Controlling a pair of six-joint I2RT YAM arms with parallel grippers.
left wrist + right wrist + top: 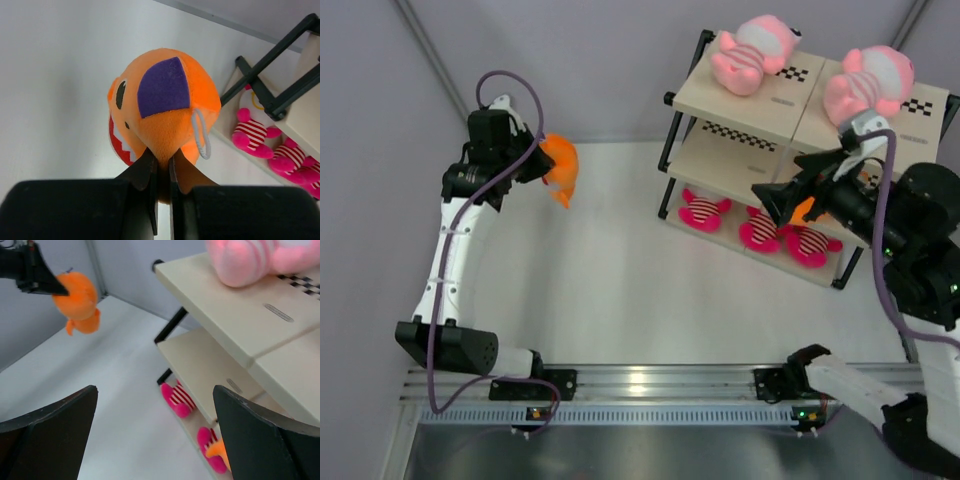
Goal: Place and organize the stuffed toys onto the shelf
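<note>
From above, the left gripper (538,160) is over the white tabletop (610,280) at the far left, clamped on a round orange plush shark (560,165) that hangs from it. The three-tier shelf of black metal frame and beige boards (740,105) stands at the far right. Two pale pink striped plush toys (752,52) lie on its top board, and three magenta-and-white striped plush toys (760,230) sit in a row on the bottom board. The right gripper (772,203) hovers in front of the shelf's middle tier. A scrap of orange plush (804,212) shows just behind it, too hidden to identify. In the left wrist view, the two left fingers (145,167) are pinched narrowly on the shark's head end. Its purple patch, white loop and red toothed mouth are in sight, with the magenta toys on the shelf beyond. In the right wrist view, the right fingers (55,425) stand wide apart with nothing between them. The shelf is to the right, and the shark is held well apart at upper left.
</note>
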